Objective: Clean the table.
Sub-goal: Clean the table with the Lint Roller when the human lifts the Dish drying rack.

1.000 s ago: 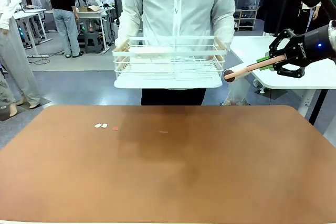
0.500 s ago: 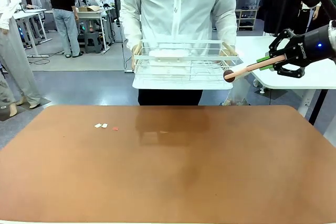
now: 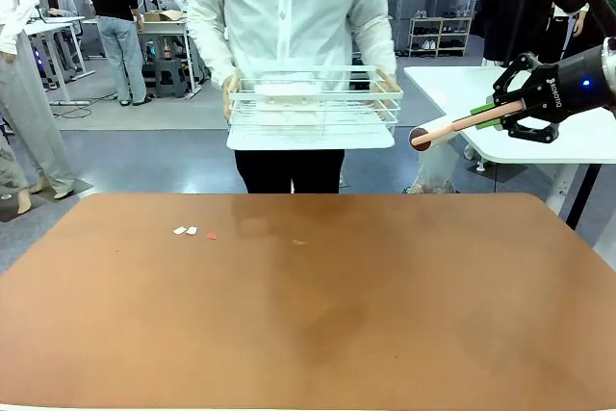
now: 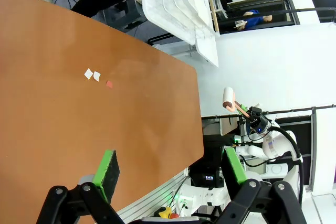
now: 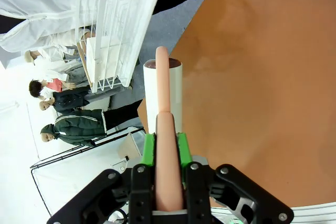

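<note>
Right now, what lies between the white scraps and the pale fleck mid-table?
One red scrap beside the white scraps, then bare table to the pale fleck; front view.

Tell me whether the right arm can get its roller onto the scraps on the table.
Probably yes, at a stretch: nothing on the table stands between roller and scraps, and the person holds the basket off it.
</note>
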You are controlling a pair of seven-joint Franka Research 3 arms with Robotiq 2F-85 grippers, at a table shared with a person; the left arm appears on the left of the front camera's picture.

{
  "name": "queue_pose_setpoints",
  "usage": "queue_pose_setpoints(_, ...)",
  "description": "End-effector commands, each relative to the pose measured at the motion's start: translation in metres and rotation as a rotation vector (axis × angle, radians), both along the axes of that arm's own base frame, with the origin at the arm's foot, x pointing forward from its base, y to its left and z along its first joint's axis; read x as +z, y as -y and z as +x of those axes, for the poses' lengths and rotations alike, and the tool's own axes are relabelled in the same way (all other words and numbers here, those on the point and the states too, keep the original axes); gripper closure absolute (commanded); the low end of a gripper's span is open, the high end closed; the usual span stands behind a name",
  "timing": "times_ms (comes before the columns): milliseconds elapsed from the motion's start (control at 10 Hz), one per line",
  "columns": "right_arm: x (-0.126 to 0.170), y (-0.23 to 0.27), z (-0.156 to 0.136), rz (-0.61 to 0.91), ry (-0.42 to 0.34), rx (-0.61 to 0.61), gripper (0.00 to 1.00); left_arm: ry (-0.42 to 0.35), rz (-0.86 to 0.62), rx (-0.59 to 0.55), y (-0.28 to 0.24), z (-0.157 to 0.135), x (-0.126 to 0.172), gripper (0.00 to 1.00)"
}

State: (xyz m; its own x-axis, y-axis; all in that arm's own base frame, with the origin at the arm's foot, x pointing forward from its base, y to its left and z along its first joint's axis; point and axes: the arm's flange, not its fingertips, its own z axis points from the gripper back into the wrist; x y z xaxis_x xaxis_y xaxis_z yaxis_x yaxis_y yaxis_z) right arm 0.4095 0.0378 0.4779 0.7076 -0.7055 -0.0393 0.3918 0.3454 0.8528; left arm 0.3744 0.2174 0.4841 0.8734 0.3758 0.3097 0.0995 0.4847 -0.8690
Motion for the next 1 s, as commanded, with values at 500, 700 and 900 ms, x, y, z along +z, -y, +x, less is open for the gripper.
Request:
queue_pose_setpoints(500,0.015,-0.039,0.125,-0.058,-0.002,0.592,0.79,0.010,-0.011,-0.005,-0.002,-0.002,0.001,0.00)
queue_pose_setpoints(700,-0.026,-0.087,0.141,0.023,0.037,0.659,0.79,0.010,-0.011,-0.005,-0.002,-0.002,0.001,0.00)
queue_pose_setpoints(900,-0.055,-0.112,0.137,0.014,0.020,0.671,0.79,0.010,-0.011,-0.005,-0.002,-0.002,0.001,0.00)
